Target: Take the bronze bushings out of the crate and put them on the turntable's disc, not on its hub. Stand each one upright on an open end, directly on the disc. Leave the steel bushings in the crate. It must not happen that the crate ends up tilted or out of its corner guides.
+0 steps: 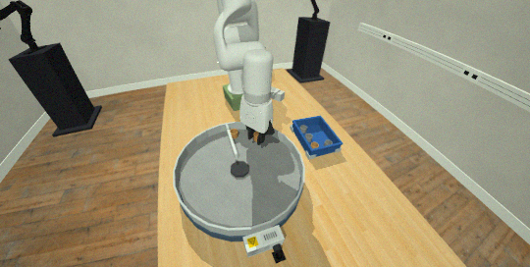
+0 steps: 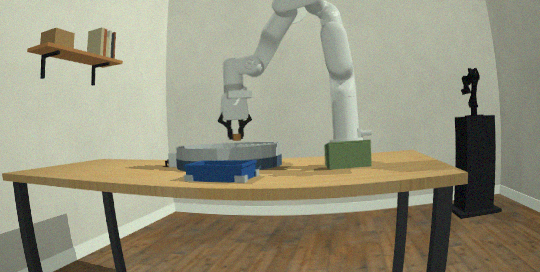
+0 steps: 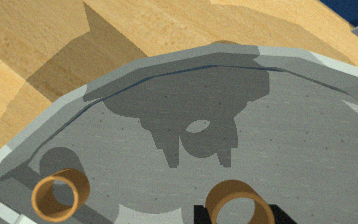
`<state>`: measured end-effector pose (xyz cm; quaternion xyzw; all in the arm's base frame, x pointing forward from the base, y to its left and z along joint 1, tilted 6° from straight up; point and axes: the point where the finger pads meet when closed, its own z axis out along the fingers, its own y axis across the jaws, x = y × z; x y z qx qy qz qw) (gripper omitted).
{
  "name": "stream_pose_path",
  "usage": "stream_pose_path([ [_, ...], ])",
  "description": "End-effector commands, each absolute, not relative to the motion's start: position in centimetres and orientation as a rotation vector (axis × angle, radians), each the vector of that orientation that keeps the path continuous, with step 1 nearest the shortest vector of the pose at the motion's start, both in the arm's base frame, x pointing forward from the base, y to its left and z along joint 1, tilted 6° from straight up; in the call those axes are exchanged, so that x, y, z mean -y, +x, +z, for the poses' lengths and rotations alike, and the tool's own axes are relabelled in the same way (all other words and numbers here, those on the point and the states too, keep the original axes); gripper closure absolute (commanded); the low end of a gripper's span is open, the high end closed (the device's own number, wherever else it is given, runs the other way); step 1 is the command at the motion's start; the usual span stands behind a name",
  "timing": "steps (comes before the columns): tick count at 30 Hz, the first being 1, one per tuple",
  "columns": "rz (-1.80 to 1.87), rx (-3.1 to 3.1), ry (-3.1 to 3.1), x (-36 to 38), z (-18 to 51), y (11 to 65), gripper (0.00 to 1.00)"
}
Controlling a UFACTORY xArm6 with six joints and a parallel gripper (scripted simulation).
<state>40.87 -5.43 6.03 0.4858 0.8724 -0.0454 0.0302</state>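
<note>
Pale walls, wood plank floor [image 2: 300, 243], wooden table [image 2: 350, 178], wall shelf [image 2: 75, 55] with books [image 2: 102, 42]
</note>
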Motion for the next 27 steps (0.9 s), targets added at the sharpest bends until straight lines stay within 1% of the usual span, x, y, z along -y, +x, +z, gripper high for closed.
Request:
stream_pose_path([
  [1, -0.138, -2.687, 1.496, 5.64, 4.83, 41.04, 1.0],
  [27, -0.138, -2.687, 1.496, 5.74, 3.93, 41.05, 1.0],
])
